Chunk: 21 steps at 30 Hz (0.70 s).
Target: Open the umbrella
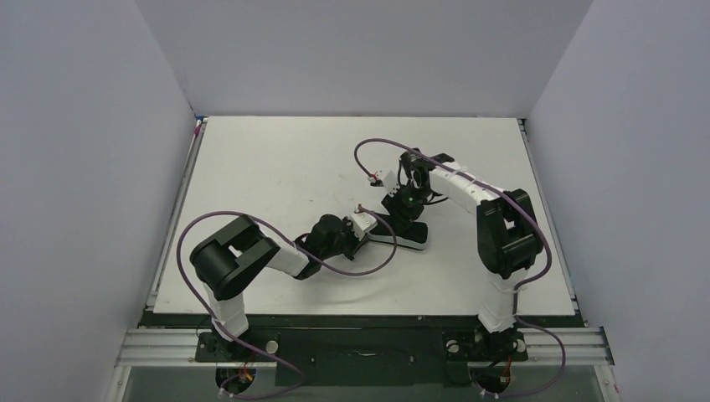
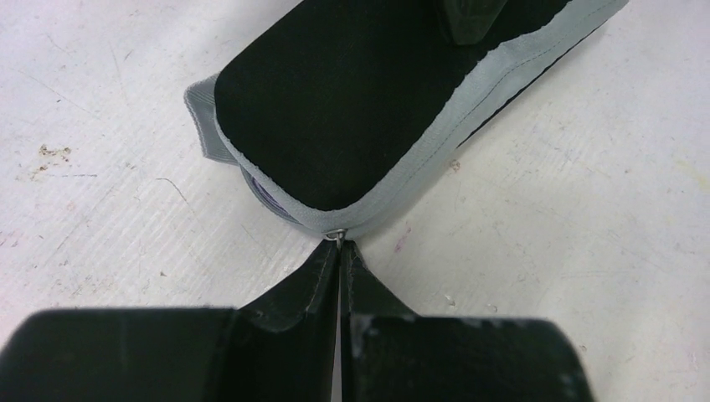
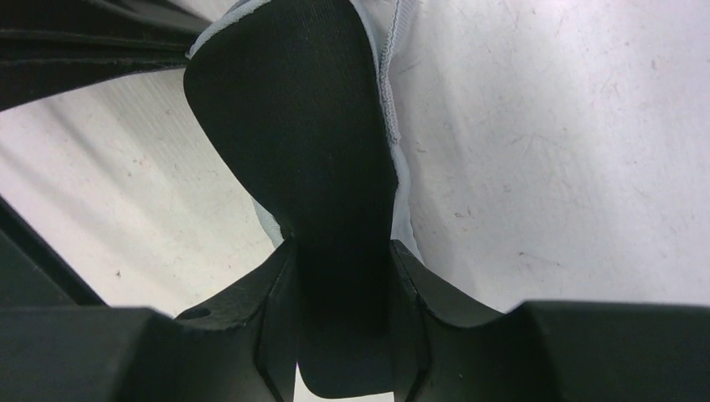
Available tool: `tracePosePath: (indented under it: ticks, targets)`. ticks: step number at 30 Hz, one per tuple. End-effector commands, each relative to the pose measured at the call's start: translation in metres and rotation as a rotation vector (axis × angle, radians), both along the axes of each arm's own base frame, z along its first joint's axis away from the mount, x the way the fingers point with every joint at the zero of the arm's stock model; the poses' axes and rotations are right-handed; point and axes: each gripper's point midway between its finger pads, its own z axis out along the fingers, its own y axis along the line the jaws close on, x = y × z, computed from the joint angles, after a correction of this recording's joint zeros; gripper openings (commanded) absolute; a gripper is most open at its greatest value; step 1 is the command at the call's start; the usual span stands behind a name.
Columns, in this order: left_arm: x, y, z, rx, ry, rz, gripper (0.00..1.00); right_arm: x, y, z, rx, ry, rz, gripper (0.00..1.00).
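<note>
**A:** Where does the umbrella (image 1: pixel 405 238) lie from the fingers?

**B:** It lies folded flat on the table (image 1: pixel 285 159), with a gripper at each side of it. From the left gripper (image 2: pixel 339 255) it is straight ahead. Its long axis runs away from the fingertips and off to their right, and the zipped case's rounded near end meets them.

**A:** How do those fingers stand?

**B:** They are pressed fully together. Their tips meet at a small metal zip pull on the pale hem. I cannot tell whether they pinch it or only touch it.

**A:** And the right side?

**B:** The right gripper (image 3: pixel 343 322) has the black body of the case between its jaws. The jaws are partly closed, and each finger (image 3: pixel 272 314) bears on the fabric, so I take it as a hold. The rest of the case runs forward from the fingertips, with its pale edge on their right.

**A:** Which arm is nearer?

**B:** Neither, since both are at the cloth. I see no shaft or handle, so I judge the opening depends on pulling the zip at the left fingertips.

**A:** Any containers?

**B:** Only the zipped case.
</note>
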Motion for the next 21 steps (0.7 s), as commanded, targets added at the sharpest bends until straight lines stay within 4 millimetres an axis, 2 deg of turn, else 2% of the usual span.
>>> tracePosePath:
  ticks: [1, 6, 13, 21]
  targets:
    - [-0.031, -0.023, 0.016, -0.042, -0.01, -0.176, 0.0, 0.031, 0.01, -0.011, -0.038, -0.212, -0.077, 0.0]
    - [-0.034, -0.022, 0.007, -0.009, -0.011, -0.198, 0.0, 0.031, 0.01, -0.01, -0.063, -0.245, -0.152, 0.0]
    - [-0.019, -0.037, -0.005, -0.015, 0.022, -0.14, 0.0, 0.025, 0.031, -0.009, 0.013, -0.164, -0.322, 0.0]
    - [-0.033, -0.057, -0.008, -0.015, 0.0, -0.211, 0.0, 0.031, 0.046, -0.014, 0.054, -0.111, -0.462, 0.0]
